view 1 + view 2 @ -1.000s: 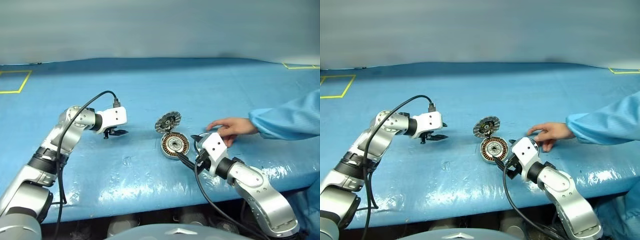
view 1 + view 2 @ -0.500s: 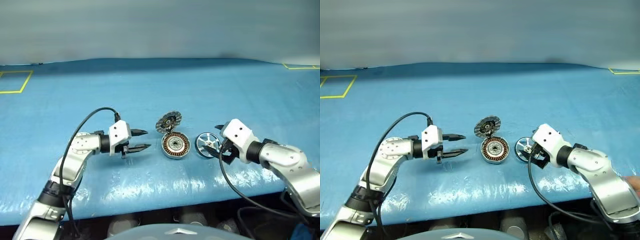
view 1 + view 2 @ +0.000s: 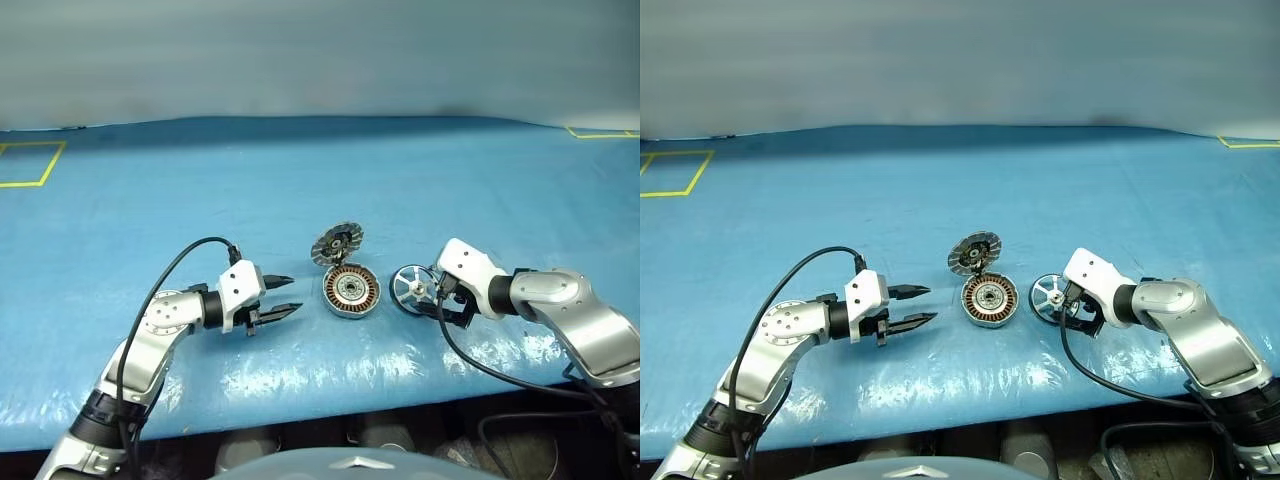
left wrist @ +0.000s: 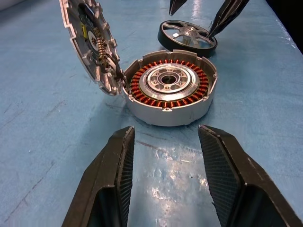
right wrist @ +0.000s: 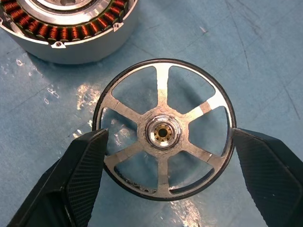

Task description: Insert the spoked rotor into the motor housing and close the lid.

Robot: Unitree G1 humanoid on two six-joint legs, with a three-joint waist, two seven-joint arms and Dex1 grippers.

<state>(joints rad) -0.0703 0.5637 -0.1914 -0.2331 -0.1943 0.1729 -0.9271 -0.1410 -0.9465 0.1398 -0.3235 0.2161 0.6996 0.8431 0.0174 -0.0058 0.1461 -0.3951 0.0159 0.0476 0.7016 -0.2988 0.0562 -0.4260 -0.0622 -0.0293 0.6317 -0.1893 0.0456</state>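
- The spoked rotor (image 5: pixel 163 130) lies flat on the blue bench (image 3: pixel 300 180), just right of the motor housing (image 3: pixel 351 291) and apart from it
- The right gripper (image 5: pixel 165 184) hangs over the rotor, jaws spread wide with one finger on each side of the rim; touching or not, cannot tell
- The housing sits open near the bench's near edge, copper windings and silver hub showing
- The lid (image 3: pixel 336 244) stands tilted up at the housing's far rim, its inner face in sight
- The left gripper (image 3: pixel 281 298) is left of the housing, pointing at it, jaws parted and empty
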